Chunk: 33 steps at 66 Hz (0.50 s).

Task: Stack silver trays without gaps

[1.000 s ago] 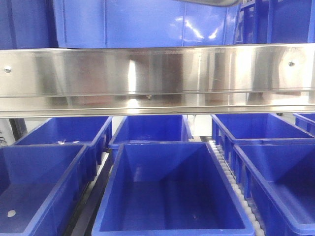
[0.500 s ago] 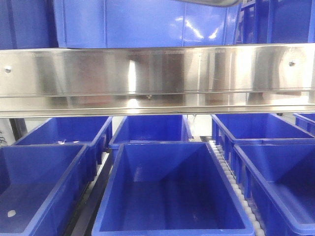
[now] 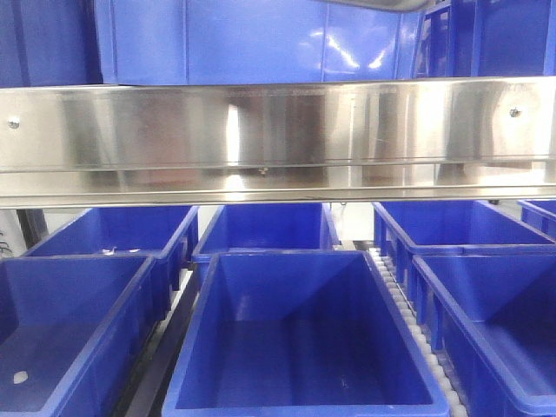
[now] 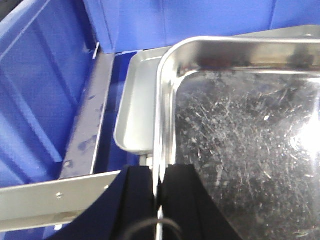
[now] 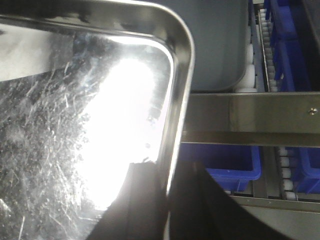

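A shiny, scratched silver tray (image 4: 240, 140) fills the left wrist view, and my left gripper (image 4: 158, 172) is shut on its left rim. The right wrist view shows the same tray (image 5: 75, 125), with my right gripper (image 5: 169, 170) shut on its right rim. A second silver tray (image 4: 137, 105) lies lower and to the left, partly hidden under the held one. Past the held tray's right corner is a dull grey tray-like surface (image 5: 215, 45). In the front view only a thin silver sliver (image 3: 373, 3) shows at the top edge.
A long steel shelf rail (image 3: 278, 130) crosses the front view, with several blue bins (image 3: 295, 347) below it and several (image 3: 252, 39) above. A blue bin wall (image 4: 35, 90) and a steel bracket (image 4: 60, 197) lie left of the trays. White rollers (image 5: 262, 45) run on the right.
The silver sliver at the top of the front view has moved slightly to the right. Nothing else has shifted.
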{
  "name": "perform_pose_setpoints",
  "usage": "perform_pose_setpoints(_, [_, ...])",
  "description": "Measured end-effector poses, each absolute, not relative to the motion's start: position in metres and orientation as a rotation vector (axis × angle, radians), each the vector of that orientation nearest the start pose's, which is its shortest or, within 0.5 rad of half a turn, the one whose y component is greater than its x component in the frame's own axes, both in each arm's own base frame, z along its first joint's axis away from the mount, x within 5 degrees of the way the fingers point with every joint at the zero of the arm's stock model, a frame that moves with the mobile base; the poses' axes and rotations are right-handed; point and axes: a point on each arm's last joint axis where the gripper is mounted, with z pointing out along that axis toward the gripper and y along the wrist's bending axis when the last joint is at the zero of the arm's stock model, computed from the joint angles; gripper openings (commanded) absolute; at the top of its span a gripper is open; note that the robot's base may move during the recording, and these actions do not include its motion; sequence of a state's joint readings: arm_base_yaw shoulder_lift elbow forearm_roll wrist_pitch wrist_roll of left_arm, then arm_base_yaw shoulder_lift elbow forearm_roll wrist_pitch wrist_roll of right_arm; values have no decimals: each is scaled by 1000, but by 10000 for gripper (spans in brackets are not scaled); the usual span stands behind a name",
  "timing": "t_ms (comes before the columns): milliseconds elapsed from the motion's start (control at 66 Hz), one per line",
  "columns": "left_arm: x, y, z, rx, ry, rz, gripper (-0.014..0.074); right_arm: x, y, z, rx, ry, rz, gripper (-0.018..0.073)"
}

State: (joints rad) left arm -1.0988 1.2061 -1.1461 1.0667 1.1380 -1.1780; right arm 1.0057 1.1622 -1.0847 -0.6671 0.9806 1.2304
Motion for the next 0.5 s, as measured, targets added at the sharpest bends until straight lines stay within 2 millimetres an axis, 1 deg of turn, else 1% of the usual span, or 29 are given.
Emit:
perform_pose_setpoints(227, [167,-170,391,181,1997,45,-16,160,162,362,34,2306,254,-15])
perform_pose_setpoints(439, [166,-170,388,168,2039,15,-16,160,162,361,36,2311,245,-15])
perform_pose_setpoints(500, [169,-169,386,148,2065,-12,-16,161,162,362,51,2316,233,-15])
